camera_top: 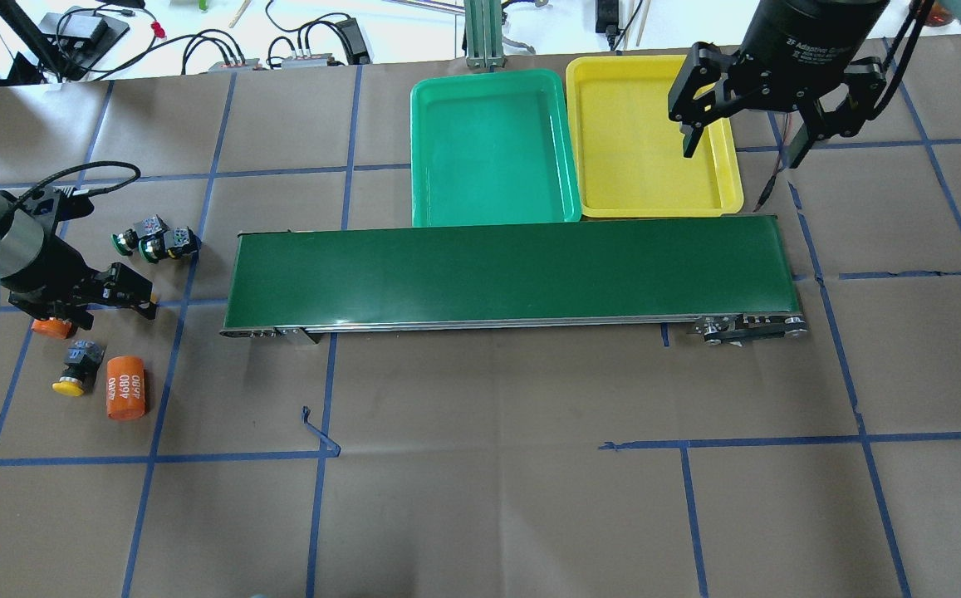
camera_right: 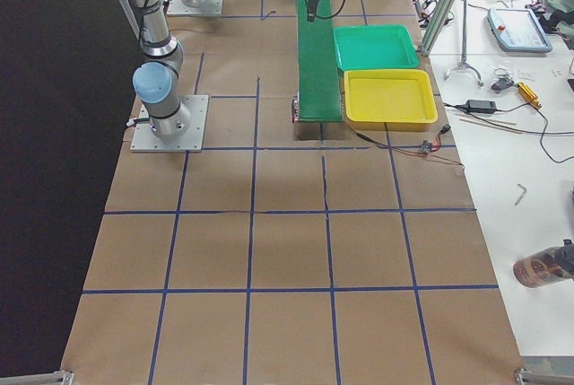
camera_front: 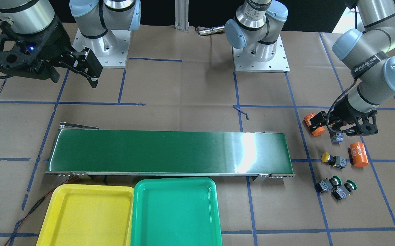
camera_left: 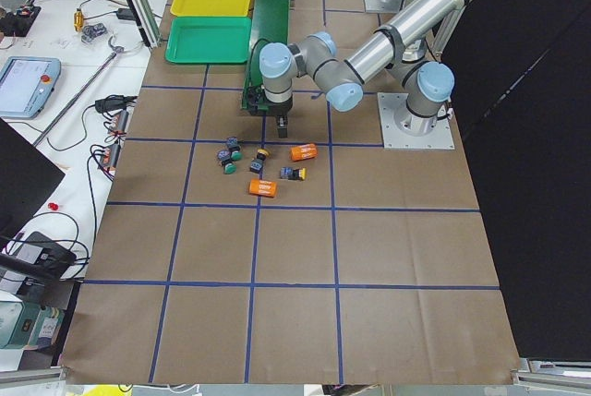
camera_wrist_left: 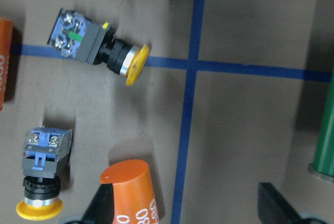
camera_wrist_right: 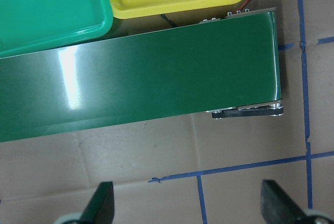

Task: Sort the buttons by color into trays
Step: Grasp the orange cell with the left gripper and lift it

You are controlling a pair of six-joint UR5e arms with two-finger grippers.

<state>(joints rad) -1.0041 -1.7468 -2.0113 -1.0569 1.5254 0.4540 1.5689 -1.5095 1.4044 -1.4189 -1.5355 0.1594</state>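
Observation:
Two yellow buttons show in the left wrist view, one lying sideways (camera_wrist_left: 99, 49) and one near the left edge (camera_wrist_left: 44, 172). In the front view one yellow button (camera_front: 334, 160) lies on the table, and the other's grey block (camera_front: 337, 138) shows under my left gripper (camera_front: 344, 128). Two green buttons (camera_top: 127, 241) (camera_top: 160, 245) lie beyond it. My left gripper (camera_top: 135, 292) hovers open and empty over this cluster. The yellow tray (camera_top: 654, 199) and the green tray (camera_top: 488, 208) are empty. My right gripper (camera_top: 744, 145) is open and empty, high over the belt's edge.
A long dark green belt (camera_top: 513, 274) runs across the table in front of the trays. Two orange cylinders lie among the buttons, one marked "4680" (camera_top: 125, 386) and one under my left wrist (camera_top: 52, 328). Blue tape lines cross the brown paper.

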